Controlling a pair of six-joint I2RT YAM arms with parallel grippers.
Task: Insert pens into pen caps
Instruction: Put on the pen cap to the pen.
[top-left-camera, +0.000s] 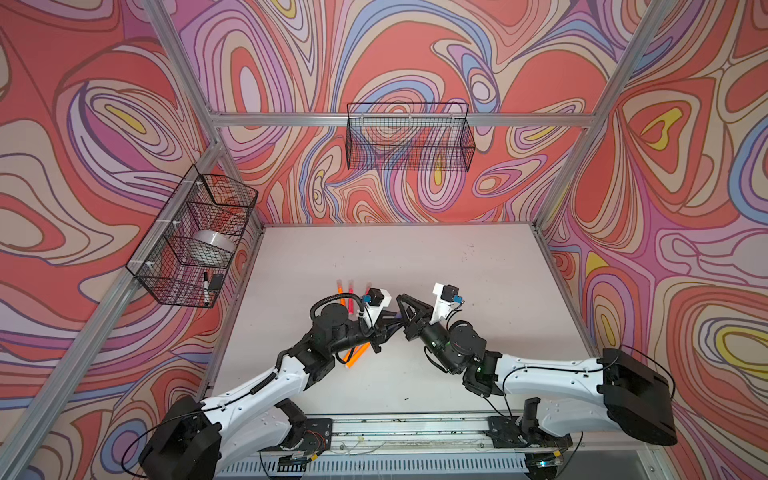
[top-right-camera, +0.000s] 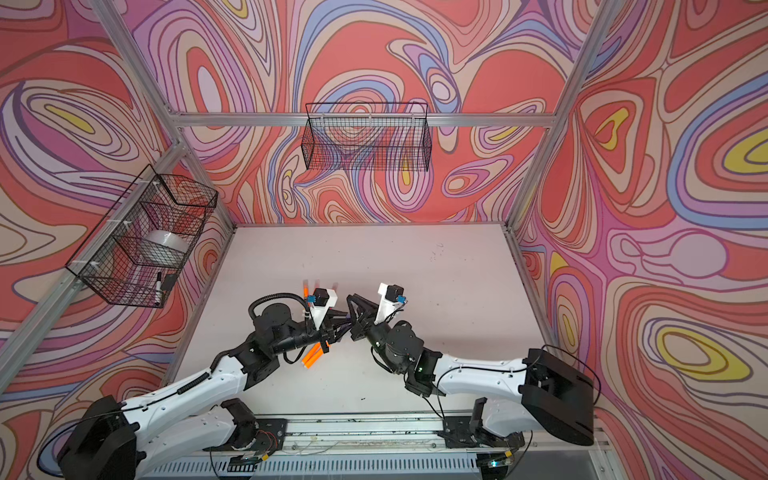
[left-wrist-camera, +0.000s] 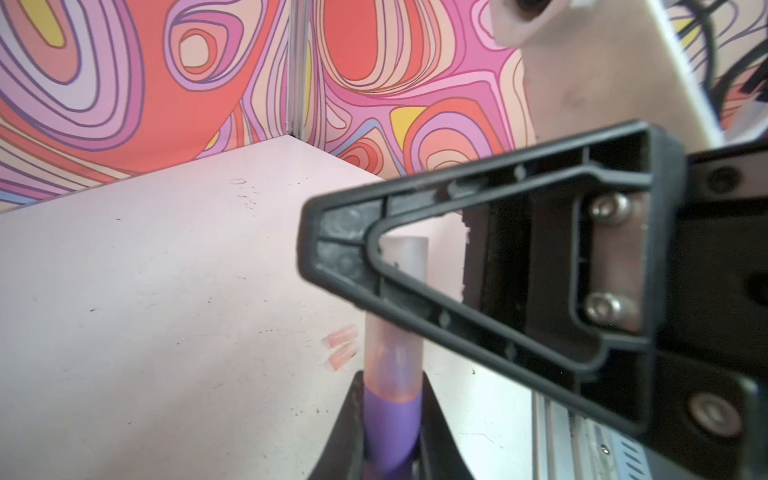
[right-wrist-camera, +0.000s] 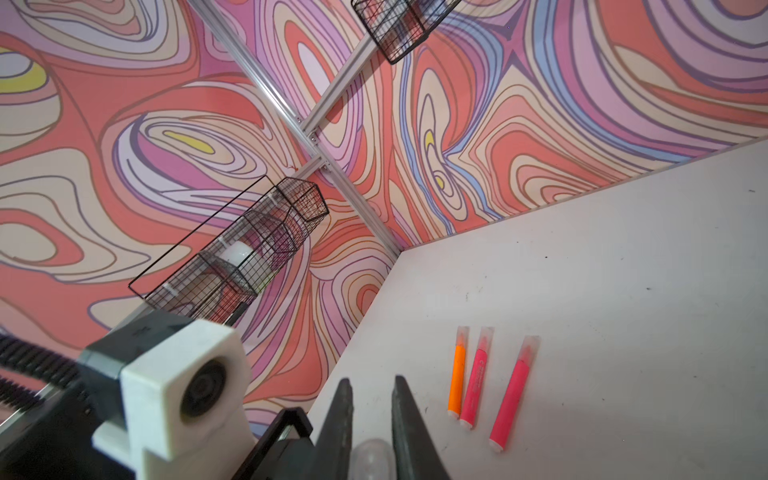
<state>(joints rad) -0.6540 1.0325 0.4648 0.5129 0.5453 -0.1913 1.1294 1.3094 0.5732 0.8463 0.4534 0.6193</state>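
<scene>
No text, label, brand, number or sign can be read anywhere. The only trace shows in the right wrist view. A hot pink pen (right-wrist-camera: 473, 382) lies on the bench (right-wrist-camera: 623, 291) just beside the right gripper (right-wrist-camera: 372, 380), between an orange pen (right-wrist-camera: 457, 378) and a second pink pen (right-wrist-camera: 513, 395). It carries a faint line of print along its barrel, too blurred to make out.
</scene>
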